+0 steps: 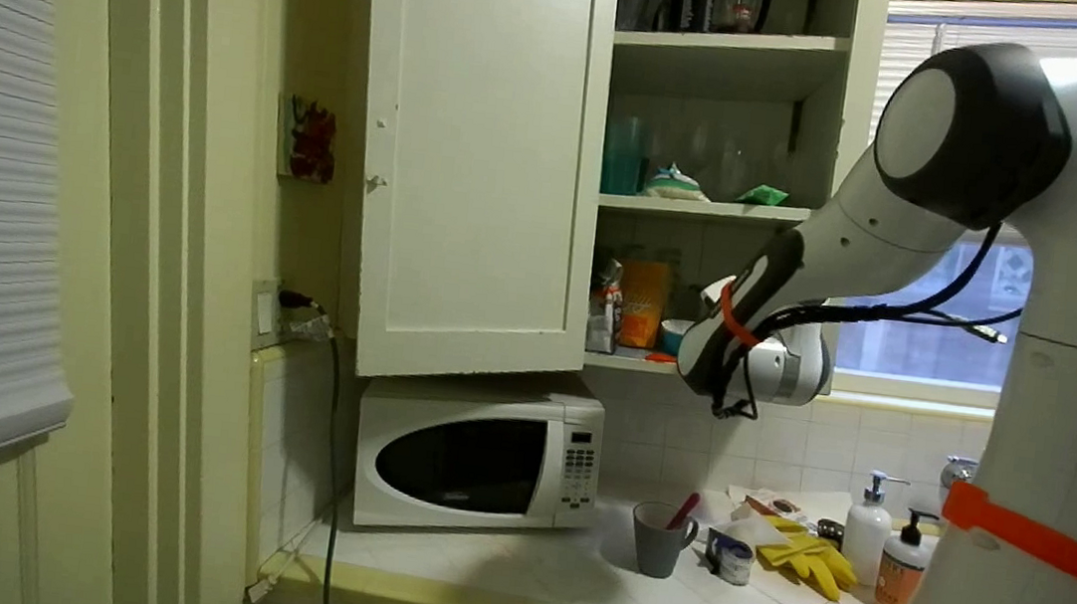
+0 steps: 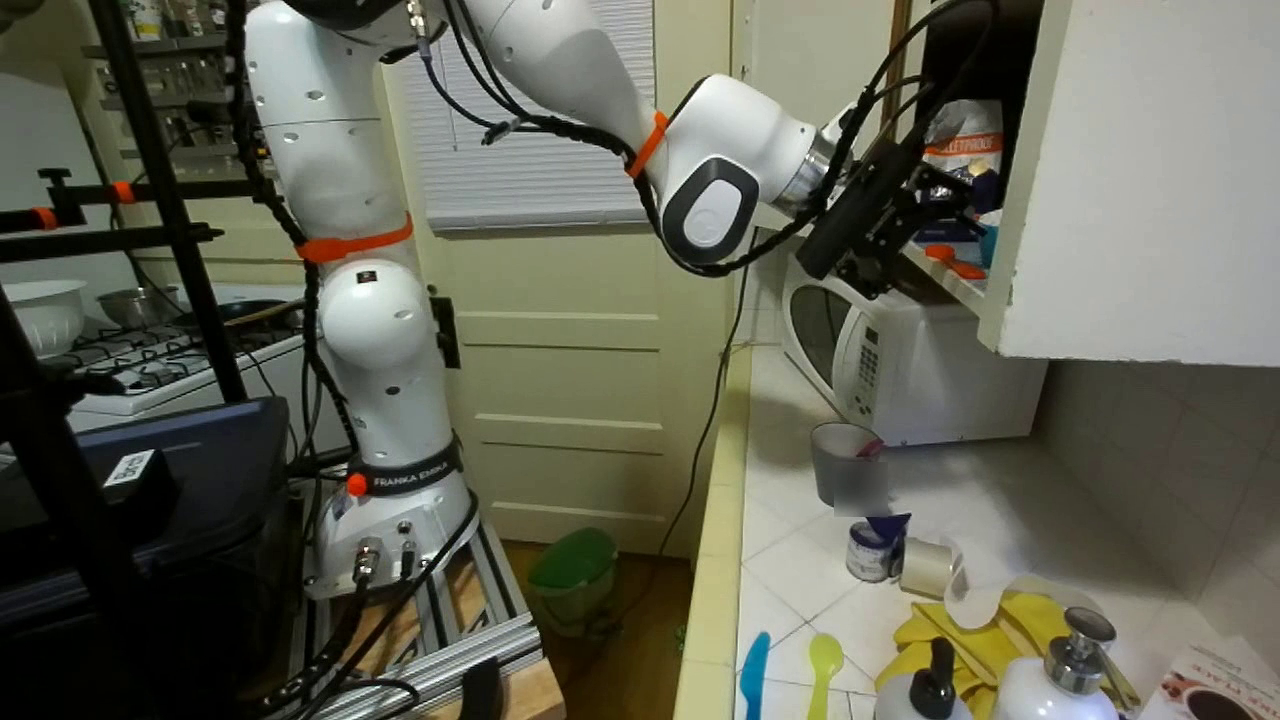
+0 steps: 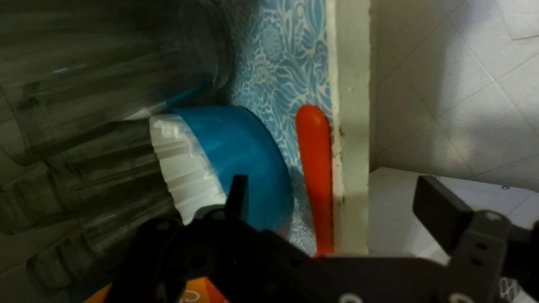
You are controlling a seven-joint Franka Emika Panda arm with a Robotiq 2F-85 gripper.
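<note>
Hovers with the gripper (image 3: 332, 185) spread wide at the front of the open cupboard (image 1: 860, 96). Frames between the fingers (image 3: 438, 210), as seen in the wrist view, a red-orange utensil (image 3: 316, 176), laid along the front edge of the lowest shelf (image 3: 353, 126); cannot tell whether touching or just apart. Has a blue bowl (image 3: 248, 139) just behind the utensil, clear glasses (image 3: 126, 71) beyond, and an orange bag (image 1: 643, 303) farther along. Hangs higher than the white microwave (image 1: 462, 459). Shows below, on the tabletop (image 1: 432, 556), a gray mug (image 1: 658, 547) with a pink utensil (image 1: 684, 510) tilted in it, yellow rubber gloves (image 1: 807, 557), a green spoon (image 2: 825, 660) and a blue knife (image 2: 755, 672).
</note>
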